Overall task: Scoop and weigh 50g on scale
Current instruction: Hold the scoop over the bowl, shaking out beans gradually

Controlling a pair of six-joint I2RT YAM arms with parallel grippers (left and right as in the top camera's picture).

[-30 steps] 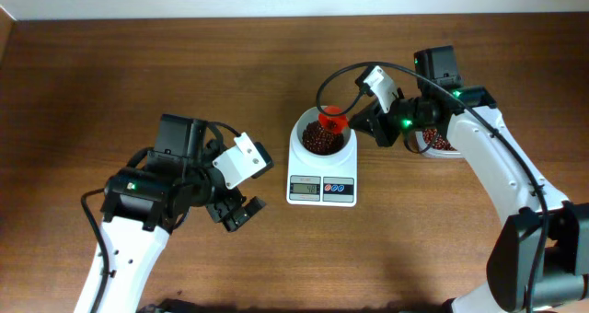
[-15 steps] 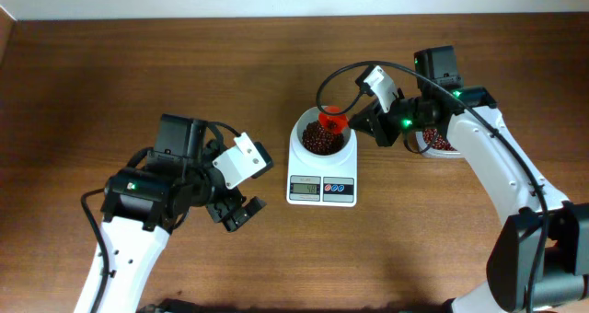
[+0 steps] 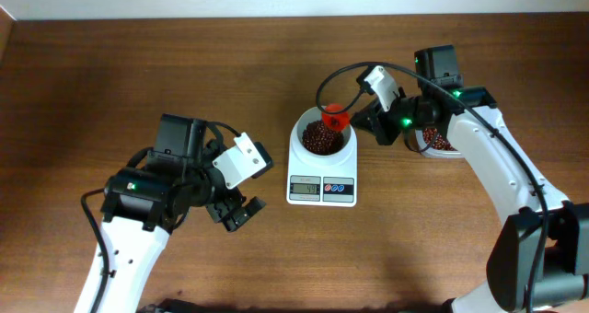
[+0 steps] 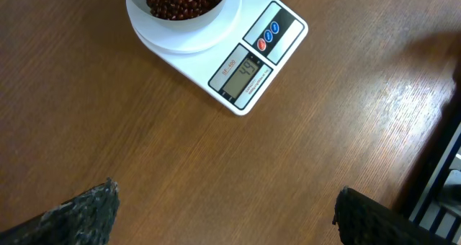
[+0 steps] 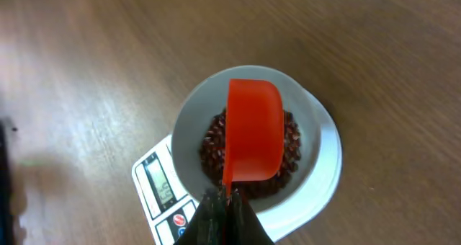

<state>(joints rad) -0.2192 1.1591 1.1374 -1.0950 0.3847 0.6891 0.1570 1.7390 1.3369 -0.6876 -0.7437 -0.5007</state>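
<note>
Overhead, scale: the scale (image 3: pixel 321 170) sits mid-table, and its white bowl (image 3: pixel 296 138) carries a heap of red beans (image 3: pixel 318 142).
Overhead, right gripper: my right gripper (image 3: pixel 361 121) is clamped fully shut on the handle of the red scoop (image 3: pixel 335 120), which hangs over the bowl's far-right rim.
Overhead, left gripper: my left gripper (image 3: pixel 237 212) has its jaws spread as wide as they go. It holds nothing and is well apart from the scale, to its left.
Overhead, bean tub: the bean tub (image 3: pixel 442 144) is mostly hidden behind my right arm. I judge a careless swing back for more could knock it.
Left wrist, display: the display (image 4: pixel 243 70) shows digits, but I cannot read them surely. My main worry is overshooting the target, since one generous tip would do it.
Left wrist, fingertips: my fingertips (image 4: pixel 83 212) sit at the lower corners with only bare wood between them.
Right wrist, scoop: the scoop hangs over the beans, inside the rim, and I cannot tell whether any beans are left in it.
Right wrist, false reading: if the scoop rests on the rim or the heap, it would add weight to the reading.
Right wrist, spill: beans poured near the rim may bounce out onto the table (image 5: pixel 86 50) and go unweighed.
</note>
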